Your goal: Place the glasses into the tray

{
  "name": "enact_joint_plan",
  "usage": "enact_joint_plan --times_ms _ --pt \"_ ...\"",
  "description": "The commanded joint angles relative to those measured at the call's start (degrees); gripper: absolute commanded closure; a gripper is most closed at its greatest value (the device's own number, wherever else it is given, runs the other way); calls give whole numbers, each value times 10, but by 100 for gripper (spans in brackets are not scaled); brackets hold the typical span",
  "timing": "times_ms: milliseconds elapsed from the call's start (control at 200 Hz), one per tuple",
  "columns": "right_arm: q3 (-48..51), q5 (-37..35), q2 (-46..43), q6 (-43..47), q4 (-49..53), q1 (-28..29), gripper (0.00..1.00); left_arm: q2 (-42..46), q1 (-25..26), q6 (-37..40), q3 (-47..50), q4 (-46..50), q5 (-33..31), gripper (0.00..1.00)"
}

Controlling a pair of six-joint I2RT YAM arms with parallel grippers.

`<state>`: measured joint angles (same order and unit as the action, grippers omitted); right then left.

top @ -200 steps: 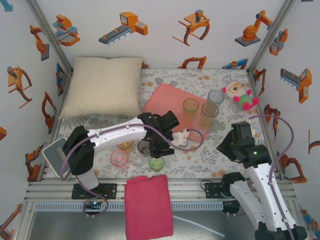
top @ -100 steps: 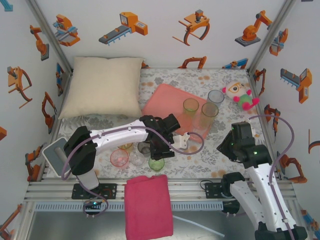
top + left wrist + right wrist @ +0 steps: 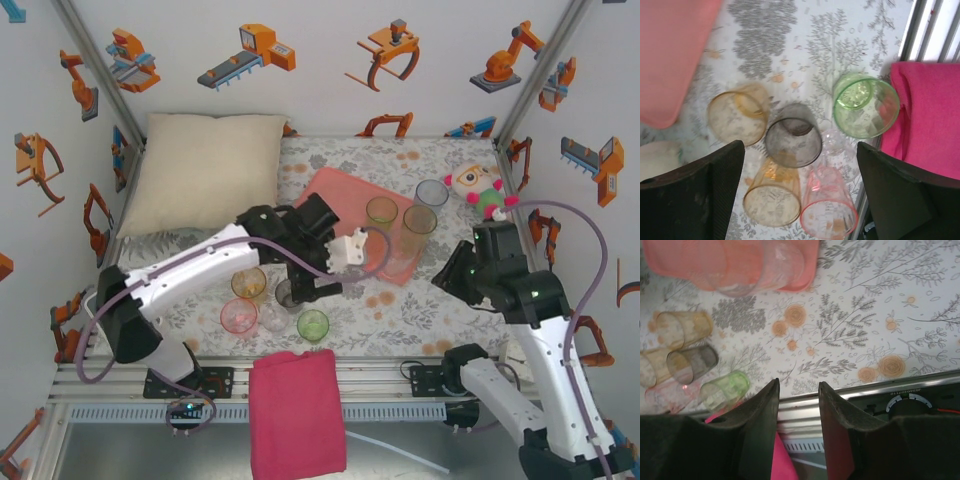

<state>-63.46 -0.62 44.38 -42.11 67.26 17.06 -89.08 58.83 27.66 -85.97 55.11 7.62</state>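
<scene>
L hand (image 3: 799,155) is open wide, fingers (image 3: 700,195) well apart w/ nothing btwn them, hanging over a cluster of glasses on the floral tabletop (image 3: 420,310), near the front edge. In the L wrist view the smoky grey glass (image 3: 793,142) sits mid-cluster. A first amber glass (image 3: 737,119) is just beside it to the left and a second amber glass (image 3: 772,196) is at its lower edge. The pink glass (image 3: 829,207) is next to that one. A small clear glass (image 3: 835,141) is tucked btwn grey, pink and the green glass (image 3: 866,106). The green one is mouth-up, right beside the magenta cloth (image 3: 297,410) draped over the front rail. None of these six is in the tray (image 3: 322,195), which lies farther back, just right of the cream pillow (image 3: 210,170). On the tray stand a green tumbler (image 3: 381,211) and a taller amber tumbler (image 3: 418,224). A pale glass at its near corner (image 3: 765,262) is too blurred to say more. A grey-blue tumbler (image 3: 432,192) stands just off the tray's far-right corner, near the plush toy (image 3: 480,190). R hand (image 3: 797,390) has its fingers a little apart, gripping nothing. It hovers above bare tabletop to the right of the tray and cluster, close to the front rail.
</scene>
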Motion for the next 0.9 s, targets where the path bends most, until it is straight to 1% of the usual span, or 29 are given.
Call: enact_joint_plan --times_ms 0,35,50,70,90,155,255,330,401,486,641,821,896 --pt "-55 -19 43 -1 34 85 61 36 -53 -16 -25 34 24 9" --pt "-74 -42 69 -9 39 129 61 46 -71 -20 -28 33 24 6" --pt "-86 -56 85 -13 44 156 61 49 -79 -21 -29 32 25 6" --pt "-95 -67 96 -16 48 174 61 54 -89 -23 -31 31 26 5" --pt "-110 -86 117 -20 54 208 60 58 -100 -27 -32 31 28 5" --pt "-150 -124 170 -32 71 287 60 72 -137 -41 -36 26 40 3" --pt "-183 -143 241 -44 66 384 59 96 -200 -74 -38 15 63 1" --pt "-197 -159 286 -55 57 439 59 113 -234 -89 -37 11 75 0" --pt "-190 -147 308 -67 29 463 58 130 -252 -96 -29 7 82 1" --pt "-151 -116 320 -81 -31 481 58 149 -274 -106 -15 -1 89 1" --pt "-102 -112 352 -104 -122 516 58 171 -322 -122 2 -6 110 3" --pt "-86 -105 407 -111 -191 531 58 191 -339 -123 33 -5 135 3" --pt "-87 -101 428 -112 -200 532 58 202 -345 -115 44 11 151 3"
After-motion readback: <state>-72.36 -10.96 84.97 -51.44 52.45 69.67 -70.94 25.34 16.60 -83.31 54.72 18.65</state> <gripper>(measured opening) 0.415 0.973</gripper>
